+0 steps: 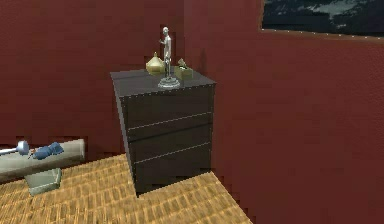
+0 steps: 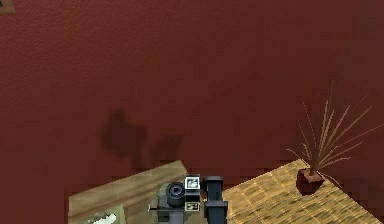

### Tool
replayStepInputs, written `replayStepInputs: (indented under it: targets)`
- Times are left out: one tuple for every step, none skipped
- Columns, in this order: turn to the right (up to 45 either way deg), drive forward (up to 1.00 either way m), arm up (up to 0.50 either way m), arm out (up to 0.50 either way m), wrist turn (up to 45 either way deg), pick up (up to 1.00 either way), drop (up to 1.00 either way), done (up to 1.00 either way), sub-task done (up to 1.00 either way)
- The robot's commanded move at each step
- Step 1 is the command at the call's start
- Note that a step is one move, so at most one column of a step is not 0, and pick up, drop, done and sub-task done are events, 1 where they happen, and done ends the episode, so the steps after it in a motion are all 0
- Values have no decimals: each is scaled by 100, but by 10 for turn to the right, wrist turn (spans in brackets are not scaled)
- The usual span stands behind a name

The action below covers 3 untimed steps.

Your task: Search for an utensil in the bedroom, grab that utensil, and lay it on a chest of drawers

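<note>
The chest of drawers [image 1: 165,125] stood against the red wall [image 1: 60,40], a statuette [image 1: 166,55] on top. The end effector [image 2: 170,200] was by a pale wooden surface [image 2: 125,190]; whether it held anything could not be told.

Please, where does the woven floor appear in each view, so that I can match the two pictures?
Forward view: the floor runs along the bottom, under the chest.
Arm side view: the floor lies in the bottom right corner, under the plant.
Shared landmark: the red wall, which rises behind the floor in both views.
</note>
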Motion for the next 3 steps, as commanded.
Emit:
replayStepInputs:
  targets:
    - [0,0,0,0,450,0,0,0,0]
    - [0,0,0,0,450,0,0,0,0]
    - [0,0,0,0,450,0,0,0,0]
